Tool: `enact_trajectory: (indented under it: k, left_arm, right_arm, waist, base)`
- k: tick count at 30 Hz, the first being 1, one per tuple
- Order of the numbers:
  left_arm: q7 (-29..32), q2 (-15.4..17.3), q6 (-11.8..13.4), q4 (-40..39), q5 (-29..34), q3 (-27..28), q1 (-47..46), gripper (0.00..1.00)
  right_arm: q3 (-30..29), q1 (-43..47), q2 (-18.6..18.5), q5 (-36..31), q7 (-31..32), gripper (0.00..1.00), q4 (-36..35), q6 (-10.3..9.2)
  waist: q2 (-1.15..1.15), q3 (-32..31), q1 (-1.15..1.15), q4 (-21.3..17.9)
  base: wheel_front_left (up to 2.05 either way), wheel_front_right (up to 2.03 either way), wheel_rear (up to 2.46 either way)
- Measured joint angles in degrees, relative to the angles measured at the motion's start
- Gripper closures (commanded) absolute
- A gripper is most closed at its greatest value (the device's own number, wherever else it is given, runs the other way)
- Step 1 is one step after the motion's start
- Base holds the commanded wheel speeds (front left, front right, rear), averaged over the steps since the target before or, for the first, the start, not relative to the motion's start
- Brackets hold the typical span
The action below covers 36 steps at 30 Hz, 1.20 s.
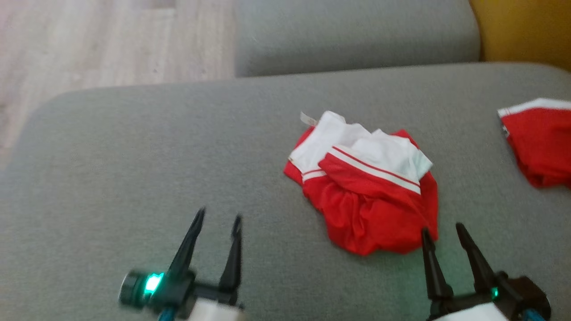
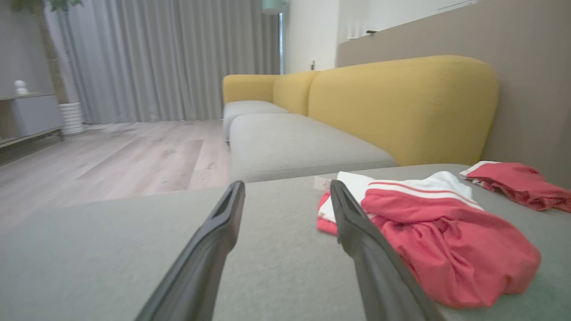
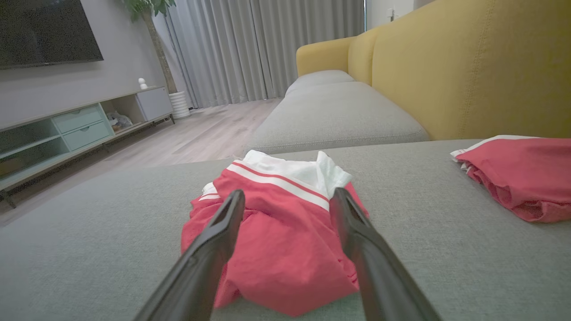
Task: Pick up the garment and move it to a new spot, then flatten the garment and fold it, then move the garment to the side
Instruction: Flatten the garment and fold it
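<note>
Tools both hang released and empty above the grey cushion (image 1: pixel 134 156): left tool (image 1: pixel 219 216) at seven o'clock, right tool (image 1: pixel 441 229) at five. Just past the right tool's tips lies the crumpled red-and-white garment (image 1: pixel 366 196), slightly toward three o'clock of centre. Farther off, a second red cloth (image 1: pixel 542 142) lies at three o'clock.

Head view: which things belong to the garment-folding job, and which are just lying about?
Job: crumpled red-and-white fabric garment in the middle; grey upholstered seat cushion under it; left pincer and right pincer, both open, empty.
Lying about: second red-and-white garment at the cushion's right edge; yellow sofa backrest; pale wooden floor.
</note>
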Motion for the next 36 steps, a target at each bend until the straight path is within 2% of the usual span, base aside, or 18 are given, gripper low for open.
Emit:
enact_trajectory:
  k: [4, 9, 14, 19, 23, 26, 29, 33, 36]
  left_arm:
    - [0.0, -0.2, -3.1, 4.1, -0.9, -2.6, -9.3, 0.00]
    - [-0.1, -0.5, -7.8, 13.9, -3.6, -6.2, -22.8, 0.00]
    - [1.5, -0.7, -9.9, 25.2, -8.9, -10.3, -34.7, 0.00]
    - [6.8, -0.3, -9.9, 30.6, -21.9, -21.1, -41.8, 0.00]
    - [9.0, 1.5, -10.3, 34.7, -28.3, -25.5, -44.6, 0.00]
    - [8.4, 3.3, -10.3, 38.3, -29.3, -27.1, -46.2, 0.00]
    - [5.3, 3.3, -10.2, 42.0, -28.6, -27.0, -48.0, 0.00]
    - [5.8, 2.3, -10.3, 45.5, -30.3, -27.5, -48.9, 0.00]
    - [8.7, 1.5, -10.3, 43.8, -34.7, -30.8, -48.8, 0.00]
  right_arm:
    - [1.0, -2.6, -0.1, -0.3, 0.0, 0.00, -0.5, 0.00]
    - [2.1, -7.2, -0.2, -0.5, 0.0, 0.00, -0.8, 0.00]
    - [3.4, -9.0, -0.3, -0.7, 0.0, 0.00, -0.9, 0.00]
    - [4.2, -11.2, -0.3, -0.7, 0.0, 0.00, -0.9, 0.00]
    - [4.6, -12.2, -0.4, -0.7, 0.0, 0.00, -0.9, 0.00]
    - [4.7, -12.2, -0.4, -0.7, 0.0, 0.00, -0.9, 0.00]
    - [4.8, -12.2, -0.4, -0.7, 0.0, 0.00, -0.9, 0.00]
    - [5.2, -12.2, -0.4, -0.8, 0.0, 0.00, -0.9, 0.00]
    - [5.4, -12.2, -0.4, -0.8, 0.0, 0.00, -0.9, 0.00]
  waist:
    - [0.00, 3.3, 0.01, -1.8]
    - [0.00, 8.0, 0.02, -4.6]
    - [0.00, 12.2, 0.02, -7.8]
    - [0.00, 15.3, 0.01, -11.2]
    - [0.00, 16.8, 0.00, -13.5]
    - [0.00, 17.5, 0.01, -14.6]
    - [0.00, 17.8, 0.01, -15.1]
    - [0.00, 17.4, 0.00, -15.2]
    - [0.00, 17.2, -0.01, -15.3]
  base:
    - [0.00, 0.00, 0.00]
    - [0.00, 0.00, 0.00]
    - [0.00, 0.00, 0.00]
    - [0.00, 0.00, 0.00]
    - [0.00, 0.00, 0.00]
    - [0.00, 0.00, 0.00]
    - [0.00, 0.00, 0.00]
    - [0.00, 0.00, 0.00]
    - [0.00, 0.00, 0.00]
